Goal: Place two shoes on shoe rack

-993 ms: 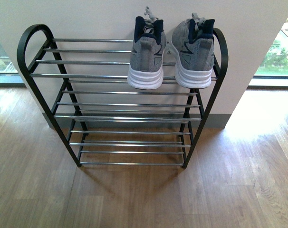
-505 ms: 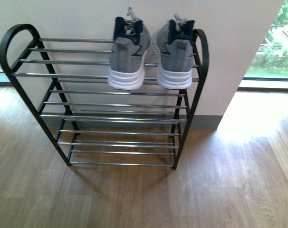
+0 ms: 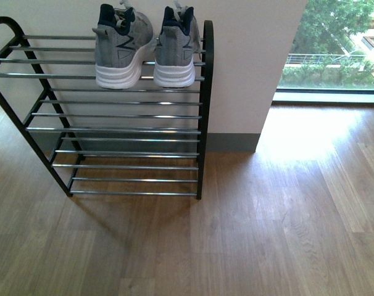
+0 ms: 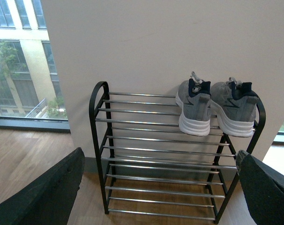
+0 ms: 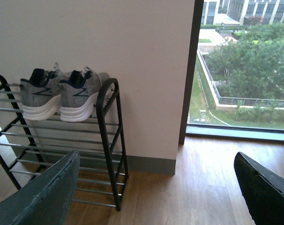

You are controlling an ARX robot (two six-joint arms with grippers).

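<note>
Sneakers (image 3: pixel 120 46) sit side by side on the top tier of the shoe rack (image 3: pixel 205 92), upper left of the front view. Left gripper (image 4: pixel 159 157) and right gripper (image 5: pixel 156 158) gape empty; any pull-back should probably steer clear of the frame.

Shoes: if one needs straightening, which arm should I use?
Probably left: the shoes and rack sit left of centre in the front view, squarely facing the left wrist camera; the right wrist sees them obliquely.
</note>
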